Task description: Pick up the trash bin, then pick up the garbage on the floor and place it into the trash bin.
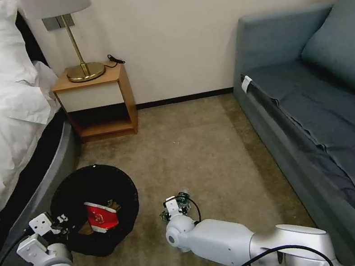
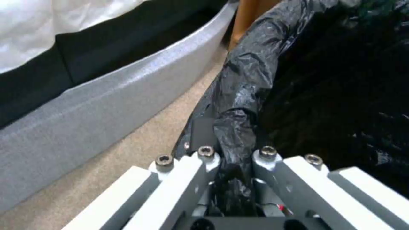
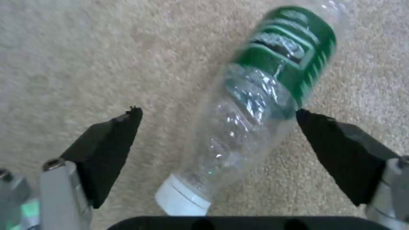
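Trash bin [image 1: 95, 209] sat on carpet [image 1: 198, 147] beside bed [image 1: 2, 150], tilted toward robot, rim and black liner [image 2: 249, 83] clamped in left claw [image 1: 60, 221], closed on liner-covered rim. Red-white snack packet [image 1: 102, 216] and brown paper bag [image 1: 84, 228] already lay inside bin. Long gold-green wrapper not made out.

Right claw [image 3: 217, 140] hung low over carpet just right of bin, spread wide, pads either side of bottle [image 3: 255, 105] but not clamping. One pad [image 3: 336, 150] appeared to touch or nearly touch label edge; other pad [image 3: 111, 143] stood clear of it. Bottle lay on its side, clear crushed body, green label [image 3: 289, 54] far end, white cap [image 3: 183, 198] toward wrist.

Step in hand, judged: grasping bottle, last loose piece seen on floor.

Tips, judged from frames:
- Should shift claw so bottle sits centred between pads before closing; off-centre now.
- Should grip mid-body, not slick label or tapering neck.
- Thin crumpled plastic likely to squash and slip; close gently, firmly.
- Round body may roll on carpet when first pad pushes.
- Should hold bin steady, mouth open toward right arm.
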Robot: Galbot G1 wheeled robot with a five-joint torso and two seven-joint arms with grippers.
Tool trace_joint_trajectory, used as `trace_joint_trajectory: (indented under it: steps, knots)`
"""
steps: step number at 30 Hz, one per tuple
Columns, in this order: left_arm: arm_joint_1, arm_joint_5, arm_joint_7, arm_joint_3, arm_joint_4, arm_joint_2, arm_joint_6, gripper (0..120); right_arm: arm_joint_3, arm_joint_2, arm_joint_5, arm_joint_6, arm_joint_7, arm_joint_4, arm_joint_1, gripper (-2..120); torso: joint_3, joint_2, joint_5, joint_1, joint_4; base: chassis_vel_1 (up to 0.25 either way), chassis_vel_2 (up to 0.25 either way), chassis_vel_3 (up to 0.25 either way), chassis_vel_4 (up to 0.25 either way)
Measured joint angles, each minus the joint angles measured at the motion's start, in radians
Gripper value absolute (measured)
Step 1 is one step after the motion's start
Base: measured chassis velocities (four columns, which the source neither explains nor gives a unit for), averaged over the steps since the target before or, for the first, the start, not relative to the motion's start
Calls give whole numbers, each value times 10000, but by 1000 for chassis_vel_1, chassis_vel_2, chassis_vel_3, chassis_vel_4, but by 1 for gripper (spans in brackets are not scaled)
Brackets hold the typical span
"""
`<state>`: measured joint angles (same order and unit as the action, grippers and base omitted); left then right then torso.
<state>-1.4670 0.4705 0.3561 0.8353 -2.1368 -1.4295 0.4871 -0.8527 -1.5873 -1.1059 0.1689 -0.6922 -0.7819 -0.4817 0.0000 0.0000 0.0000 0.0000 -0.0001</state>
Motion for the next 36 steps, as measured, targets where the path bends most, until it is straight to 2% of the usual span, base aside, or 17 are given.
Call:
trace_joint_trajectory:
  steps: [3, 6, 7, 11, 15, 16, 17, 22, 26, 33, 36]
  knots:
    - [-36, 6, -2, 39, -77, 5, -2, 3, -21, -30, 261, -69, 184, 226, -64, 90, 0, 0, -1, 0, 1, 0, 0, 0, 0]
    - [-44, 18, -4, 61, -126, 0, -2, 3, -73, 19, 416, -88, 291, 279, -121, 79, 0, 0, 0, 0, 1, 0, 0, 0, 0]
    - [-44, 18, -4, 61, -126, 0, -2, 3, -73, 19, 416, -88, 291, 279, -121, 79, 0, 0, 0, 0, 1, 0, 0, 0, 0]
    - [-84, 20, -7, 61, -181, -40, -8, 3, -145, 126, 519, -100, 364, 297, -152, 60, 0, 0, 0, 0, 0, 0, 0, 0, 0]
    - [-113, 20, -9, 76, -216, -50, -14, 3, -175, 187, 592, -115, 431, 312, -188, 51, 0, 1, 0, 0, 1, 0, 0, 0, 0]
    - [-125, 20, -9, 88, -238, -50, -16, 3, -196, 239, 658, -124, 465, 296, -215, 43, 0, 0, 2, 0, 1, 0, 0, 0, 0]
    - [-125, 20, -9, 88, -238, -50, -16, 3, -196, 239, 658, -124, 465, 296, -215, 43, 0, 0, 2, 0, 1, 0, 0, 0, 0]
    - [-152, 17, -12, 103, -262, -85, -37, 3, -297, 492, 717, -131, 475, 63, -267, 23, 0, 1, 3, 0, 1, 0, 0, 0, 0]
    - [-159, 1, -11, 98, -261, -111, -47, 3, -346, 656, 732, -131, 453, -113, -280, 19, 0, 1, 2, -1, 2, 0, 0, 0, 0]
    - [-119, -12, -12, 72, -221, -122, -52, 3, -308, 1126, 719, -73, 195, -807, -253, 19, 1, 0, 1, 0, 1, 0, 0, 0, 0]
    - [-75, -13, -11, 62, -187, -96, -52, 3, -159, 1716, 754, 61, -104, -1726, -87, 19, 1, -1, 1, 0, 0, 0, 0, 0, 0]
